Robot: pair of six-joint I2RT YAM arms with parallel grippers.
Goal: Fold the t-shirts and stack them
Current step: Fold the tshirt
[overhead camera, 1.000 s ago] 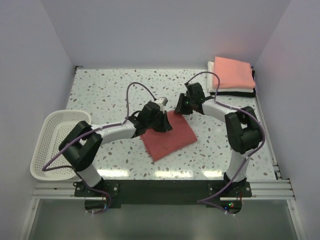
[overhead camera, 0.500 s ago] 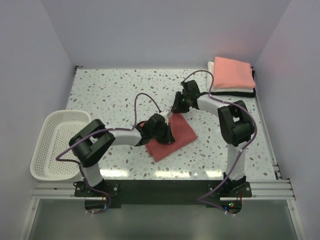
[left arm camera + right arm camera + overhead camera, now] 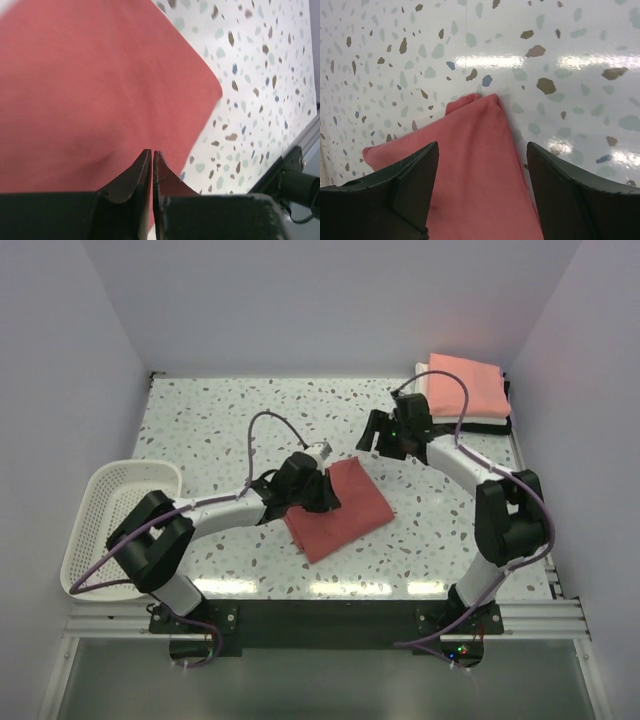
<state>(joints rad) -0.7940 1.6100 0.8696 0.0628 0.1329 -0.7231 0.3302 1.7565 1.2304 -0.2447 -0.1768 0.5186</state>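
Speckled tabletop (image 3: 220,430), brick-red t-shirt (image 3: 345,510) folded flat, left end effector (image 3: 152,151) together, right end effector (image 3: 482,145) apart

The speckled table (image 3: 220,420) holds a red shirt (image 3: 345,515) in the middle, a shirt pile (image 3: 465,390) upper right, a white basket (image 3: 100,530) left.

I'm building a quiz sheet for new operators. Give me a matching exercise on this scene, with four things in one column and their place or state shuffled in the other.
Column 1
1. brick-red t-shirt
2. salmon-pink t-shirt
3. white mesh basket
4. right gripper

Column 2
A. jaws wide open
B. on top of the stack in the far right corner
C. at the left edge of the table
D. folded flat mid-table

Pairs: 1-D, 2-B, 3-C, 4-A
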